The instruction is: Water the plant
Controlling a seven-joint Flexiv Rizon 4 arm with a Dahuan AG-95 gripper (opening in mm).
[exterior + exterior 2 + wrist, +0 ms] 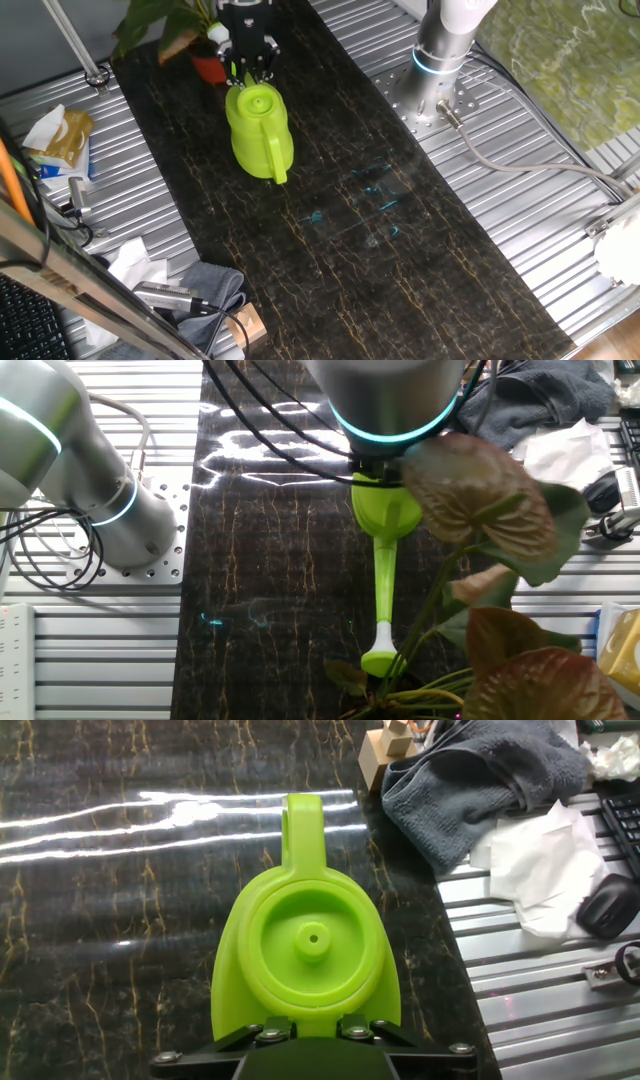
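Observation:
A lime-green watering can (258,130) is held above the black marble strip (400,250), its handle toward the near end. In the other fixed view its body (388,510) shows under my wrist, and its long spout (384,590) reaches toward the plant. The plant (160,20) has broad green and brownish leaves (470,485) and an orange-red pot (208,68). My gripper (252,72) sits at the can's plant-side edge. In the hand view the gripper (312,1032) has its jaws pressed to either side of the green neck below the round lid (312,940).
A grey cloth (480,780), white tissue (540,870), wooden blocks (385,750) and a black mouse (608,905) lie on the ribbed metal beside the strip. The arm's base (440,50) stands on the other side. Bags and tools (60,140) lie at the left.

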